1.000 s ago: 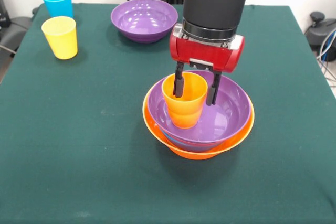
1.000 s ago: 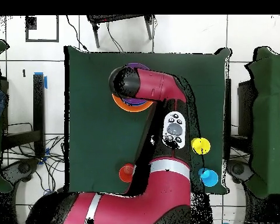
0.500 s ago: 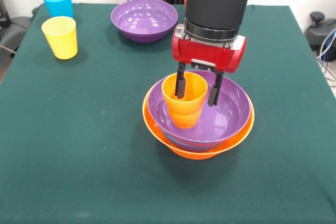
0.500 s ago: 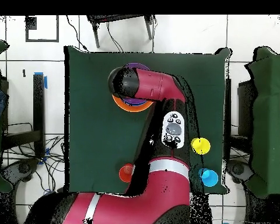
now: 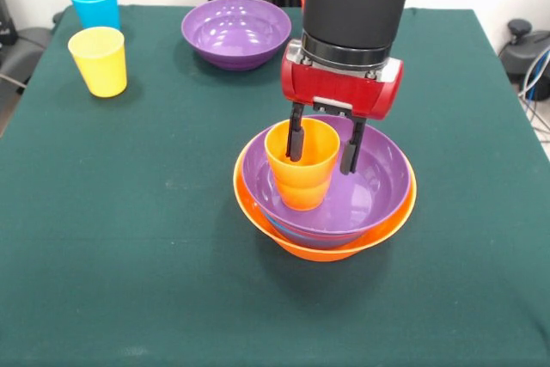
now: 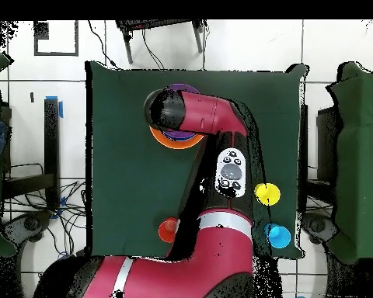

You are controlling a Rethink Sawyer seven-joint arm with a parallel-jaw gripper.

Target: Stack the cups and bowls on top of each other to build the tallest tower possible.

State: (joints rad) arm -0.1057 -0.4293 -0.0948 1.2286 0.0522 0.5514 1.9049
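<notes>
Orange cup [image 5: 301, 165] sits in the tower [image 5: 325, 186] mid-table, its rim straddled by the spread gripper [image 5: 322, 148].

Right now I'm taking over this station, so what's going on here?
The gripper hangs open over the tower, one finger inside the orange cup and one outside it. That cup stands in a purple bowl nested in the large orange bowl. Another purple bowl, a yellow cup and a light blue cup wait unstacked on the table.
</notes>
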